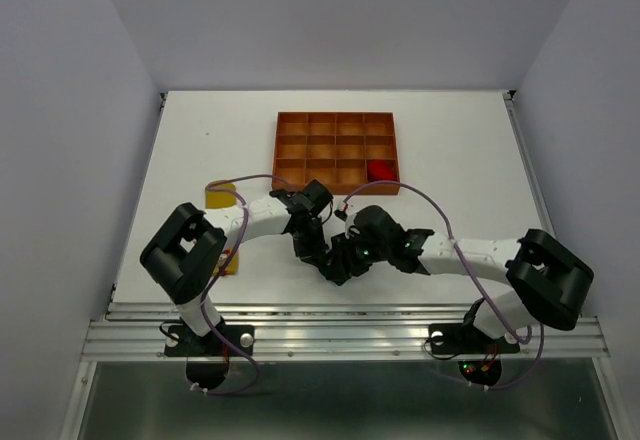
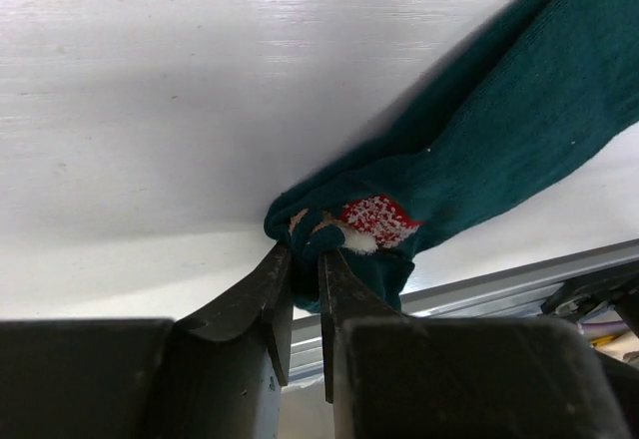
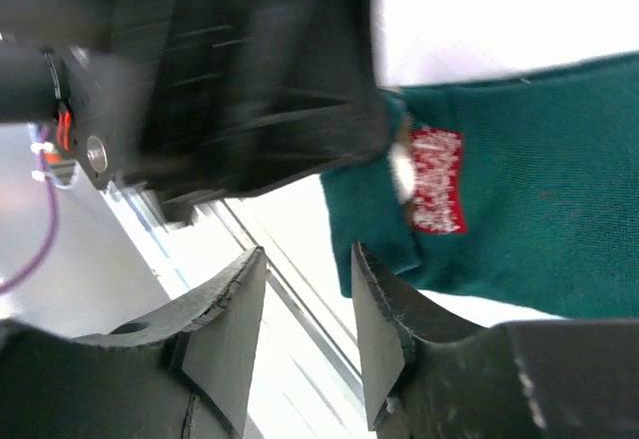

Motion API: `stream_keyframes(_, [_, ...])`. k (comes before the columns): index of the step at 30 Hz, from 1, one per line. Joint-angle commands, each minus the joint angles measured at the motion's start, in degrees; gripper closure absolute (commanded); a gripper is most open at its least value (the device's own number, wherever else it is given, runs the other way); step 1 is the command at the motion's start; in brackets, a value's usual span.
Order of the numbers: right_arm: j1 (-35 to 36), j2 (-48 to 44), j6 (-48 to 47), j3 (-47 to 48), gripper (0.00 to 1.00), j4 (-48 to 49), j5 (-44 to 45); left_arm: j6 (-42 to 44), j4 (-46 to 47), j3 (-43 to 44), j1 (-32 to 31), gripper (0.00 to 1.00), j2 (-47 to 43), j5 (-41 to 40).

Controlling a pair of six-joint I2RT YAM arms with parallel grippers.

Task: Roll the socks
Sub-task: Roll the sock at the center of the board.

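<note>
Table edge (image 1: 280, 303): left end effector (image 2: 306, 251) pinches sock (image 2: 499, 150).

Teal-green sock (image 2: 499, 150): dark, plain knit, one red patch speckled white (cartoon motif, detail unreadable). Red sock (image 1: 380, 170) sits in orange-brown tray (image 1: 336, 115). Yellow sock (image 1: 221, 195) against white table (image 1: 460, 160). Left gripper (image 2: 305, 254) and right gripper (image 3: 308, 254) both black.

Orange tray (image 1: 336, 116) in the upper centre of the frame, split into a grid of small compartments, flat on a white table (image 1: 460, 160). Metal rail (image 1: 340, 335) across the lower part, along the table's near edge; seen again lower right in the left wrist view. Grey walls (image 1: 60, 110) to left, right and top.
</note>
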Motion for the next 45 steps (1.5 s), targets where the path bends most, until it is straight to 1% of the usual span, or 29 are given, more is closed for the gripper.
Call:
stream_keyframes(1, [3.9, -4.4, -7.0, -0.1, 0.54, 0.3, 9.8, -0.1, -6.6, 2.6, -0.5, 1.0, 0.5, -2.8])
stream_keyframes(2, [4.8, -4.9, -7.5, -0.2, 0.52, 0.2, 12.6, -0.2, -7.0, 2.9, -0.5, 1.0, 0.5, -3.0])
stream_keyframes(4, [6.6, -6.0, -9.7, -0.5, 0.52, 0.0, 14.9, -0.3, -7.8, 3.4, -0.5, 1.0, 0.6, -3.3])
stream_keyframes(5, [8.7, -6.1, -10.8, 0.1, 0.53, -1.1, 19.5, -0.4, -8.2, 3.6, -0.6, 1.0, 0.8, -3.3])
stream_keyframes(7, [10.8, -6.0, -12.2, 0.6, 0.52, -1.5, 23.9, -0.5, -8.3, 3.9, -0.6, 1.0, 0.9, -3.1])
stream_keyframes(8, [12.8, -5.4, -13.0, 1.5, 0.52, -1.6, 27.5, -0.6, -8.4, 4.0, -0.6, 1.0, 0.9, -3.0])
stream_keyframes(10, [14.7, -4.9, -14.1, 2.1, 0.52, -4.0, 30.1, -0.6, -8.7, 4.1, -0.7, 1.0, 0.8, -3.1])
stream_keyframes(11, [15.6, -3.9, -14.3, 3.1, 0.52, -5.0, 33.6, -0.7, -8.8, 4.1, -0.7, 1.0, 0.8, -3.1])
stream_keyframes(13, [17.7, -2.7, -15.5, 4.2, 0.52, -5.9, 35.6, -0.8, -8.9, 4.1, -0.7, 1.0, 0.9, -2.9])
stream_keyframes(14, [18.3, -1.7, -15.6, 5.1, 0.52, -6.4, 38.0, -0.8, -8.9, 4.2, -0.7, 1.0, 0.9, -2.9])
stream_keyframes(16, [19.1, -1.0, -16.7, 5.6, 0.53, -6.2, 38.3, -0.8, -8.9, 4.1, -0.8, 1.0, 1.0, -2.7])
stream_keyframes(20, [21.9, 0.4, -17.4, 6.8, 0.53, -6.4, 42.0, -0.7, -8.9, 4.1, -0.7, 1.0, 1.1, -2.5])
stream_keyframes(23, [22.6, 2.0, -18.6, 7.7, 0.53, -6.8, 45.4, -0.9, -8.9, 4.0, -0.8, 1.0, 0.8, -2.5])
stream_keyframes(27, [24.7, 4.5, -20.7, 9.3, 0.54, -8.0, 46.8, -1.0, -8.9, 3.9, -0.8, 1.0, 0.8, -2.3])
stream_keyframes(32, [25.7, 7.9, -20.2, 10.8, 0.62, -9.6, 49.7, -1.2, -8.8, 4.1, -0.8, 1.0, 0.9, -2.1])
stream_keyframes(34, [25.7, 9.0, -19.4, 11.4, 0.64, -9.8, 50.3, -1.3, -8.9, 4.0, -0.8, 1.0, 0.7, -2.1])
stream_keyframes(35, [25.7, 9.4, -18.9, 11.6, 0.72, -9.8, 50.5, -1.3, -8.9, 4.0, -0.8, 1.0, 0.7, -2.1])
stream_keyframes(38, [25.7, 9.8, -17.0, 11.6, 0.87, -9.8, 52.3, -1.4, -8.9, 3.8, -0.8, 1.0, 0.6, -2.1])
stream_keyframes(40, [25.7, 9.9, -15.2, 11.4, 0.94, -9.8, 53.4, -1.7, -8.8, 3.6, -0.8, 1.0, 0.4, -2.0])
stream_keyframes(42, [25.7, 9.6, -13.0, 10.9, 0.99, -9.8, 52.8, -2.2, -8.3, 3.1, -0.7, 1.0, -0.5, -2.0])
stream_keyframes(43, [25.7, 9.4, -12.4, 10.8, 0.99, -9.8, 51.6, -2.4, -8.1, 2.9, -0.7, 1.0, -0.9, -1.9])
stream_keyframes(44, [25.7, 9.2, -11.8, 10.6, 0.99, -9.6, 50.0, -2.6, -8.1, 2.6, -0.7, 0.97, -1.2, -2.0])
stream_keyframes(45, [24.9, 8.5, -10.2, 9.9, 0.99, -9.2, 47.4, -2.7, -7.9, 2.5, -0.7, 0.91, -1.8, -2.3])
